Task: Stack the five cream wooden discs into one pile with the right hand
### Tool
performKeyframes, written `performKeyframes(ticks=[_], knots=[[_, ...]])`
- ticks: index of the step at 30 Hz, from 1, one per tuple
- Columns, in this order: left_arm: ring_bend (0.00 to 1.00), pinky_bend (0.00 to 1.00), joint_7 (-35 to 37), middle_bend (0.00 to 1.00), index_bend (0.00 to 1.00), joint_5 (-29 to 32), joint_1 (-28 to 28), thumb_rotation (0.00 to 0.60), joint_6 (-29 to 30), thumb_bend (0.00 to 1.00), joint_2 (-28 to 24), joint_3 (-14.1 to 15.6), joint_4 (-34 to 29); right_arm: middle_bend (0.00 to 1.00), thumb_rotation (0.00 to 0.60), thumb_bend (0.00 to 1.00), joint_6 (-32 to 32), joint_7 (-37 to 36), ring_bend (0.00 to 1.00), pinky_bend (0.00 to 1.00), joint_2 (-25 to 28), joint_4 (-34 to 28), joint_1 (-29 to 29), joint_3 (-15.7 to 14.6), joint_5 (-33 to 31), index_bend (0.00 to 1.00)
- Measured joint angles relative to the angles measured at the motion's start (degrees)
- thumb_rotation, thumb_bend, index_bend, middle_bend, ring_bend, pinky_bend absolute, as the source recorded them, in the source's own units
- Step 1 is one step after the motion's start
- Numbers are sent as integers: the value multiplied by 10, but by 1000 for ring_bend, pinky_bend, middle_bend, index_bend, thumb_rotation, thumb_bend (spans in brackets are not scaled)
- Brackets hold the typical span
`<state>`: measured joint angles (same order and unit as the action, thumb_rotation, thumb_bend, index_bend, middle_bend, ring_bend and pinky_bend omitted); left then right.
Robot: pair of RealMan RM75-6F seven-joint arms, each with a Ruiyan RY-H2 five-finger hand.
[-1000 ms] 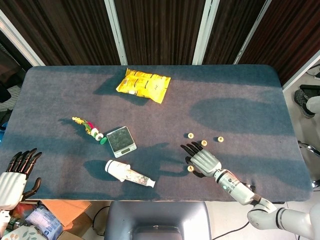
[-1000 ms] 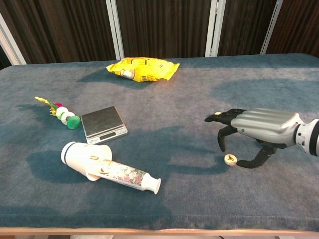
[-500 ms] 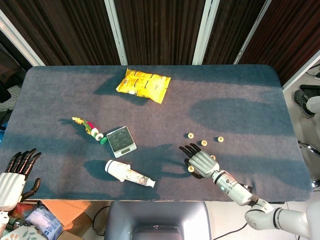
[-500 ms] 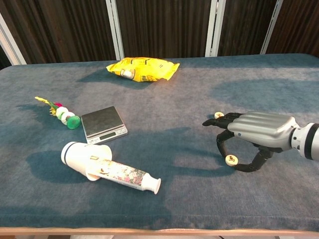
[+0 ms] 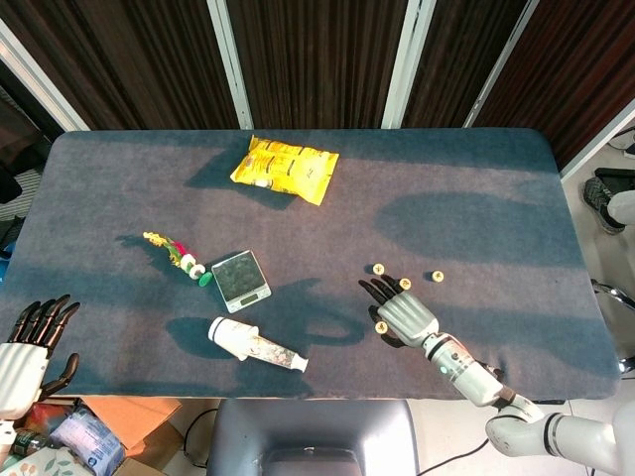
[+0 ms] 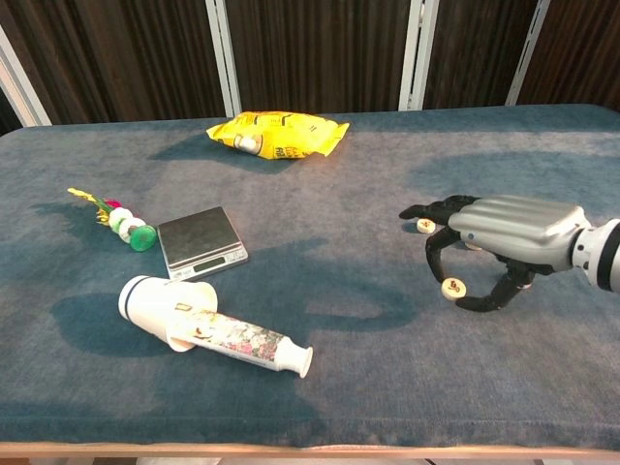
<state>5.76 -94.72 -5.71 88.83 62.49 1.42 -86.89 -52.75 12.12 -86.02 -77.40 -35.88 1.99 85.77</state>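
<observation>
Step in hand, as I judge it: first pick. The right hand [image 6: 504, 242] pinches one cream disc [image 6: 451, 287] between thumb and a curled finger, and the disc looks just lifted off the table [image 6: 320, 407], with a shadow under it. No pile exists yet.

Landmark = the pinched disc. Near to far from it:
- Right hand: palm down over the disc, knuckles up, other fingers spread forward and pointing toward the robot's left. The forearm runs back off the near right edge in the head view [image 5: 466, 369]. Wrist roughly level.
- Second disc [image 6: 423, 225]: just beyond the pinched disc, lying flat, right by the outstretched fingertips; whether it touches them I cannot tell.
- Loose discs in the head view: one [image 5: 379, 268] beyond the fingertips, one [image 5: 404, 284] at the far edge of the hand, one [image 5: 438, 276] off to the right of these. All are apart from each other. I see three discs in this view plus the pinched one [image 5: 381, 326], with another under the hand, so five in all.
- Clutter, well to the left of the pinched disc: tube with white cap [image 6: 208, 325], small scale [image 6: 201, 241], bead toy [image 6: 121, 220]. Far beyond: yellow snack bag [image 6: 278, 134].
- Left hand [image 5: 25, 347]: far left at the near table edge, holding nothing, fingers apart.

Next move calls for carrying the held disc over the closest flat disc, centring it, lowering flat and releasing without flicking. Risk: the spread fingers may knock the neighbouring disc.
</observation>
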Motion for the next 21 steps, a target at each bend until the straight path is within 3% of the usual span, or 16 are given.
performKeyframes(ticks=[7,21], knots=[[0,0,5,0,0,0,0,600,-1,504,-1,1,-2,57,600,466,-19,-13,0,0,33,7,18,6,-24,690],[0,0,-4,0,0,3,-3,600,-11,503,0,1,-5,67,600,467,-31,-61,0,0,22,76,42,-23,-11,687]])
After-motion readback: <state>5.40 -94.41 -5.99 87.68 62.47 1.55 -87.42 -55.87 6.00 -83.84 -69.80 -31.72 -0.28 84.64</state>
